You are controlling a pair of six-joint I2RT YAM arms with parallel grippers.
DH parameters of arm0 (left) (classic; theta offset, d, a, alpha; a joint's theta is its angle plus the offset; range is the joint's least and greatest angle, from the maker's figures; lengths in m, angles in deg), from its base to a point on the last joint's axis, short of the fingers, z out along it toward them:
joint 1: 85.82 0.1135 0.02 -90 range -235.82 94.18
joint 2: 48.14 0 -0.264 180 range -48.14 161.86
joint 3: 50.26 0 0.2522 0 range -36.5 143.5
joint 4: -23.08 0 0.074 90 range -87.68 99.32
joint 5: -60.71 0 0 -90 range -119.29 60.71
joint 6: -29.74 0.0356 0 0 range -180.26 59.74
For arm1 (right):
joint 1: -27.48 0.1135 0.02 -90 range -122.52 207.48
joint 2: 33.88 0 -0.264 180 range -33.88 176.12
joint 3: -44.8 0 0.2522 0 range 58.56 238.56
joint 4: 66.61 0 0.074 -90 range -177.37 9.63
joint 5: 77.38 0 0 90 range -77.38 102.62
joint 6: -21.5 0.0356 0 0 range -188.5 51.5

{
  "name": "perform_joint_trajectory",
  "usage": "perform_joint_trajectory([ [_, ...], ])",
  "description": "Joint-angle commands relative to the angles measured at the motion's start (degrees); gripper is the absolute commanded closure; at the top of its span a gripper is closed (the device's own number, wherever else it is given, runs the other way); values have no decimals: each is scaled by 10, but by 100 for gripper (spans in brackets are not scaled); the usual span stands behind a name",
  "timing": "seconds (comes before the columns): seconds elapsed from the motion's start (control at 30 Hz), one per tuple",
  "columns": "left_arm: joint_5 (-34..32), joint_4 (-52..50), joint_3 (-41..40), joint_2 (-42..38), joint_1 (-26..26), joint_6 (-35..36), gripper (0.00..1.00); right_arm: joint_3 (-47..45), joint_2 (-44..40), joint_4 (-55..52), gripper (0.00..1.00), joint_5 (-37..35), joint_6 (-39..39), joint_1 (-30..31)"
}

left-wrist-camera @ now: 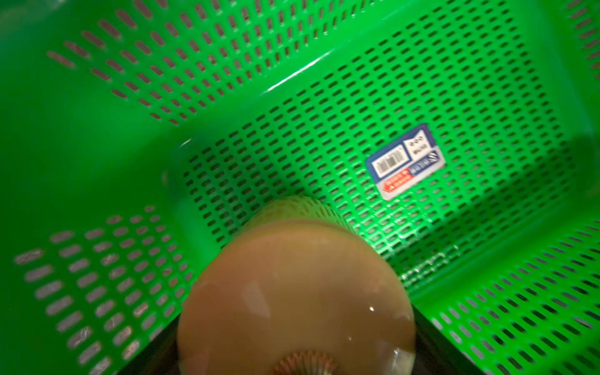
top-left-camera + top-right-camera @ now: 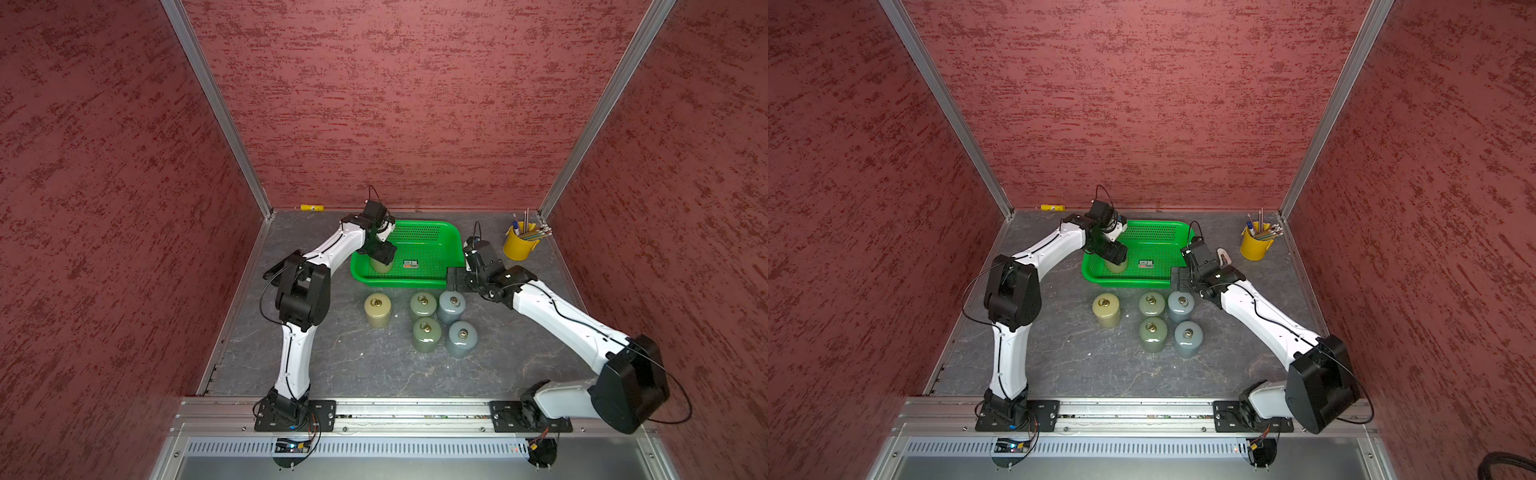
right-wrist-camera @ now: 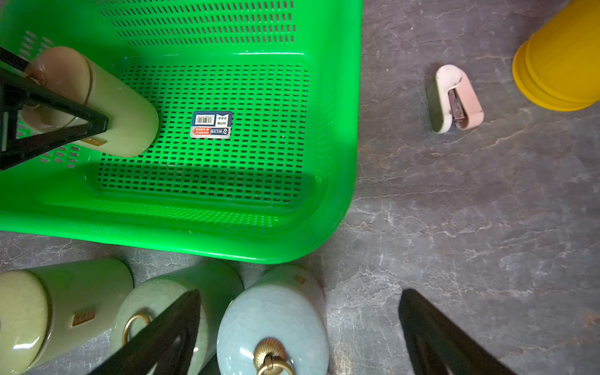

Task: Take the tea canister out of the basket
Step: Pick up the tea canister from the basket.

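Note:
The bright green basket [image 2: 415, 284] [image 2: 1133, 283] stands at the back middle of the table. In its near left corner stands an olive-beige tea canister [image 2: 381, 267] [image 2: 1116, 268] [image 1: 292, 292] [image 3: 130, 130]. My left gripper [image 2: 380, 252] [image 2: 1115, 253] [image 3: 35, 84] comes down from above and is closed around the canister's upper body. The basket's mesh floor [image 1: 292, 146] [image 3: 227, 168] carries only a small sticker [image 3: 211, 125]. My right gripper [image 2: 455, 282] [image 2: 1177, 279] [image 3: 302, 292] hangs open outside the basket's near right corner, above a pale blue canister [image 3: 272, 321], holding nothing.
Several canisters stand on the table in front of the basket: an olive one [image 2: 377, 309], two green [image 2: 423, 305] [image 2: 427, 334] and two pale blue [image 2: 451, 305] [image 2: 461, 338]. A yellow pencil bucket [image 2: 519, 243] and a pink stapler [image 3: 454, 100] lie at the back right. A yellow marker [image 2: 311, 207] lies by the back wall.

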Motion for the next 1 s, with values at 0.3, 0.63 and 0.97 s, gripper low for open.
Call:
perform_joint_trajectory([
  [0.3,65,146,-148,-233,-52,-13,100,8,2,26,1,9,-1,-4],
  [0.63,119,17,-154,-366,-140,-7,100,9,6,36,1,15,-4,-4],
  [0.97,-18,-167,-164,-381,-232,-27,100,4,0,45,1,21,-7,-4],
])
